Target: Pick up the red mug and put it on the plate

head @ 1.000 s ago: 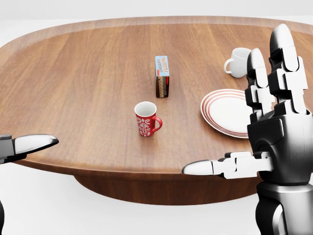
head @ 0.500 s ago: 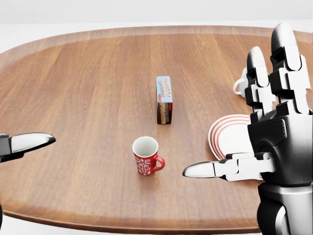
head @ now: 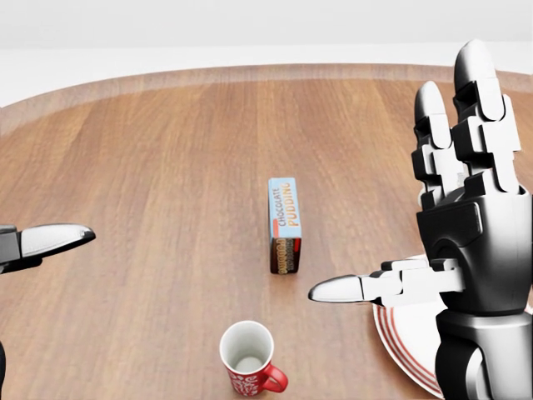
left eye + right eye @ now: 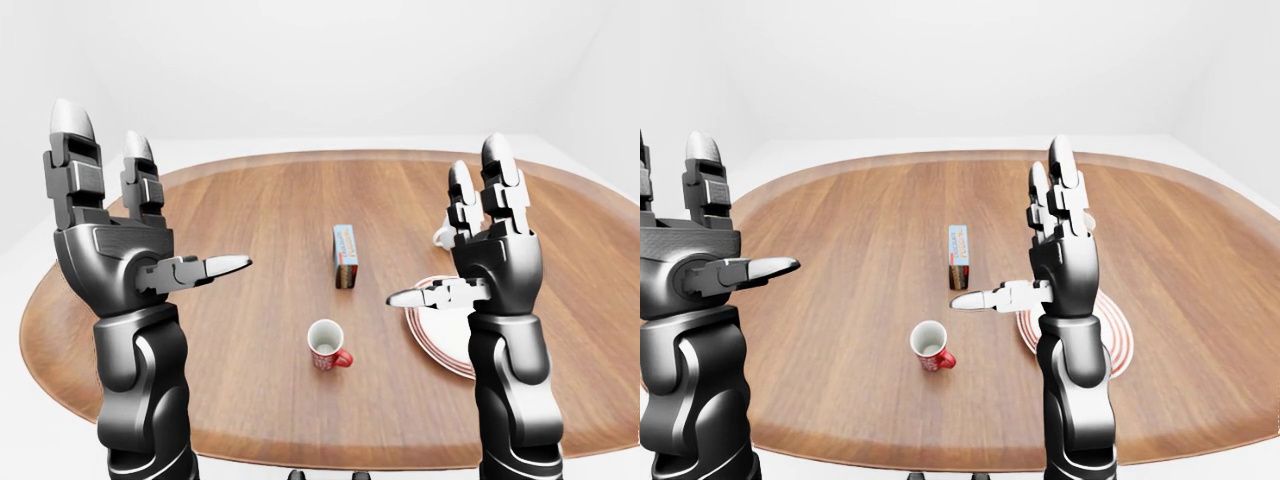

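The red mug (image 4: 326, 345) with a white pattern stands upright on the wooden table (image 4: 250, 210), handle to the right; it also shows at the bottom of the head view (image 3: 248, 360). The white plate with red rings (image 4: 432, 325) lies to its right, partly hidden by my right arm. My left hand (image 4: 150, 220) is raised, open and empty, left of the mug. My right hand (image 4: 465, 250) is raised, open and empty, above the plate and right of the mug.
A chocolate pudding box (image 3: 284, 225) stands upright above the mug in the views. A white mug (image 4: 441, 237) sits behind my right hand, mostly hidden. The table's near edge (image 4: 330, 462) curves along the bottom of the left-eye view.
The whole head view has shifted: table, mug, box and plate slid downward as the camera moved closer. Both hands hold the same raised open pose.
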Motion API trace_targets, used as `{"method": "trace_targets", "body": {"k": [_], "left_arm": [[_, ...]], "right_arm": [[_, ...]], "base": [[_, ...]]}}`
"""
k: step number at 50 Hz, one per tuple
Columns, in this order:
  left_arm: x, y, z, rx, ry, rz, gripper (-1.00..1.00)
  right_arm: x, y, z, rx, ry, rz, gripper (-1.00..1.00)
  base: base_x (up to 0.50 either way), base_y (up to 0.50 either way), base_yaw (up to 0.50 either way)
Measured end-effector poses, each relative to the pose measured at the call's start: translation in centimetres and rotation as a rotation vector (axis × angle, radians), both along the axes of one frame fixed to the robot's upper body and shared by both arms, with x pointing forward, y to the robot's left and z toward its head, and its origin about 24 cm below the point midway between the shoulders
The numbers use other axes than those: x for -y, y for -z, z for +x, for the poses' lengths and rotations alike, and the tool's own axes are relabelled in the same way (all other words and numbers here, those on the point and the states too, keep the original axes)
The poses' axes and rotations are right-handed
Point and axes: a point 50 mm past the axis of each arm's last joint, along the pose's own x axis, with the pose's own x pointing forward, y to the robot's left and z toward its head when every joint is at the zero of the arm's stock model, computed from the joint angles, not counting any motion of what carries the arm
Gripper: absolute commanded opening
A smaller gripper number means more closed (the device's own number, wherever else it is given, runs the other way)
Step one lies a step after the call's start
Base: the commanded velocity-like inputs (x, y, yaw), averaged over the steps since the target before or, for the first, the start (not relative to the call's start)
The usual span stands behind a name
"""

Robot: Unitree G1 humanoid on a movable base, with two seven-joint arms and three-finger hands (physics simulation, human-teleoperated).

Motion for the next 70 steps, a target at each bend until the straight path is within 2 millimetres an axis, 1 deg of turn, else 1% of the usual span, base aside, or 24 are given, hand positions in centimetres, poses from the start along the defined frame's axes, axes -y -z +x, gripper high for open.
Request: {"method": "trace_targets", "body": {"k": [10, 24, 38, 49, 54, 60, 70], "left_arm": [[0.0, 0.1, 0.1, -0.005, 0.0, -0.002, 0.95], [-0.1, 0.3, 0.2, -0.015, -0.002, -0.002, 0.95], [-0.1, 0.4, 0.2, -0.021, -0.002, 0.0, 0.95], [0.0, 0.5, 0.2, -0.025, -0.001, 0.005, 0.95], [0.1, 0.5, 0.2, -0.026, -0.001, 0.006, 0.95], [0.0, 0.5, 0.2, -0.026, -0.002, 0.007, 0.95], [0.0, 0.4, 0.2, -0.021, -0.003, 0.006, 0.95]], "right_arm": [[0.0, 0.1, 0.1, -0.006, 0.002, -0.001, 1.0], [-0.3, 0.6, 0.5, -0.034, 0.009, -0.007, 1.0], [-1.2, 2.0, 0.4, -0.095, -0.023, -0.033, 1.0], [-2.5, 3.2, 0.0, -0.144, -0.082, -0.054, 1.0], [-3.6, 3.7, 0.0, -0.162, -0.116, -0.109, 1.0], [-4.7, 3.9, 0.0, -0.164, -0.154, -0.165, 1.0], [-5.9, 4.1, 0.2, -0.165, -0.197, -0.235, 1.0]], "base": [[0.46, 0.0, 0.0], [0.0, 0.0, 0.0], [0.0, 0.0, 0.0], [0.0, 0.0, 0.0], [0.0, 0.0, 0.0], [0.0, 0.0, 0.0], [0.0, 0.0, 0.0]]}}
